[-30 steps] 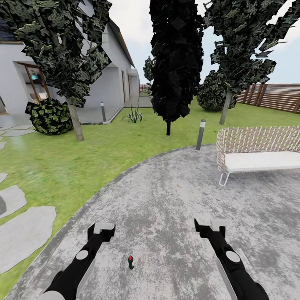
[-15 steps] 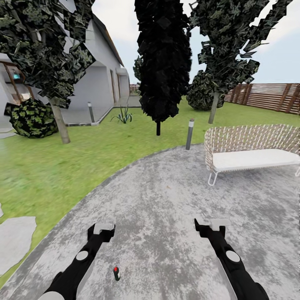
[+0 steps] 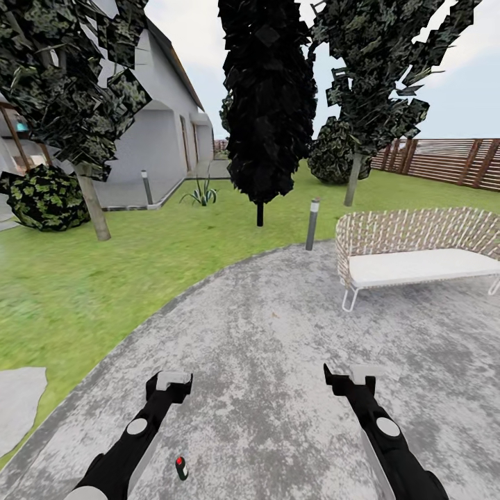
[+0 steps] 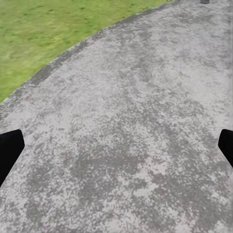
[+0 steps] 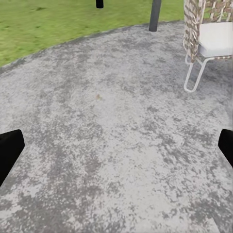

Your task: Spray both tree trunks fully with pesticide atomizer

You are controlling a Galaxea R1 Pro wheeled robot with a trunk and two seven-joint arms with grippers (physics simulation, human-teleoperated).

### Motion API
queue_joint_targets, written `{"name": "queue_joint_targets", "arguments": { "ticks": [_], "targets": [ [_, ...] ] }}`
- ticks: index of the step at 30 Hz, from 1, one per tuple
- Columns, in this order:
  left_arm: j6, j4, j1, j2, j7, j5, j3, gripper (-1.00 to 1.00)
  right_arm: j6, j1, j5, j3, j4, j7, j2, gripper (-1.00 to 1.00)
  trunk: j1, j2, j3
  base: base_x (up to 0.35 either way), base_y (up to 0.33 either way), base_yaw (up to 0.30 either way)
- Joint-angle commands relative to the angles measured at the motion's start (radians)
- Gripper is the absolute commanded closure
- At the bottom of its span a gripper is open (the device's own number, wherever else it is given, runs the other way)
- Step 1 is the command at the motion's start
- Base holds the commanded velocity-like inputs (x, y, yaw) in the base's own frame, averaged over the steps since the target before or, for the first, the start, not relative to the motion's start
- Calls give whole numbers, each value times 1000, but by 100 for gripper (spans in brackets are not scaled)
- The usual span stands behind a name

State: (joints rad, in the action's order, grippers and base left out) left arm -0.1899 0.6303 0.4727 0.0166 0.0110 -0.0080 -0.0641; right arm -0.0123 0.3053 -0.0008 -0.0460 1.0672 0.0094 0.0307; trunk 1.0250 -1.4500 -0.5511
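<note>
On the grey paved patch (image 3: 292, 333), seen from the head, the pesticide atomizer (image 3: 181, 467) lies small and dark with a red spot, just beside the left forearm and between the two arms; compared with a second ago it is shown lower and further left, the whole scene having shifted likewise, so the camera is judged to have moved and the pickup is not yet begun; the left hand (image 3: 171, 381) and right hand (image 3: 349, 378) are held forward, empty. Three trees are seen on the lawn, one trunk (image 3: 92, 206) at left, one in the middle, another (image 3: 353, 180) beyond a woven wicker sofa (image 3: 410, 244); no white specks are discerned on any.

Left wrist view: mottled, grainy paving (image 4: 136, 126) is shown between widely parted dark fingertips (image 4: 8, 150); the hand is released.

Right wrist view: fingertips (image 5: 8, 148) are equally spread; a sofa leg (image 5: 194, 77) of bent white wire is seen.
</note>
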Motion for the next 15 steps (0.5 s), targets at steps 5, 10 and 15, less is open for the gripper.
{"name": "queue_joint_targets", "arguments": {
  "ticks": [5,10,15],
  "targets": [
    [11,0,1,7,1,7,57,-100,0,0,0,0,0,0,0,-100,19,-35,-16,0,0,0],
    [18,4,14,40,-8,-3,131,-100,-1,0,0,-4,-2,0,-1,-100,27,-49,-22,0,0,0],
    [97,45,20,62,-7,-30,132,-100,-2,2,-2,-5,18,-2,0,-100,27,-49,-22,0,0,0]
  ]
}}
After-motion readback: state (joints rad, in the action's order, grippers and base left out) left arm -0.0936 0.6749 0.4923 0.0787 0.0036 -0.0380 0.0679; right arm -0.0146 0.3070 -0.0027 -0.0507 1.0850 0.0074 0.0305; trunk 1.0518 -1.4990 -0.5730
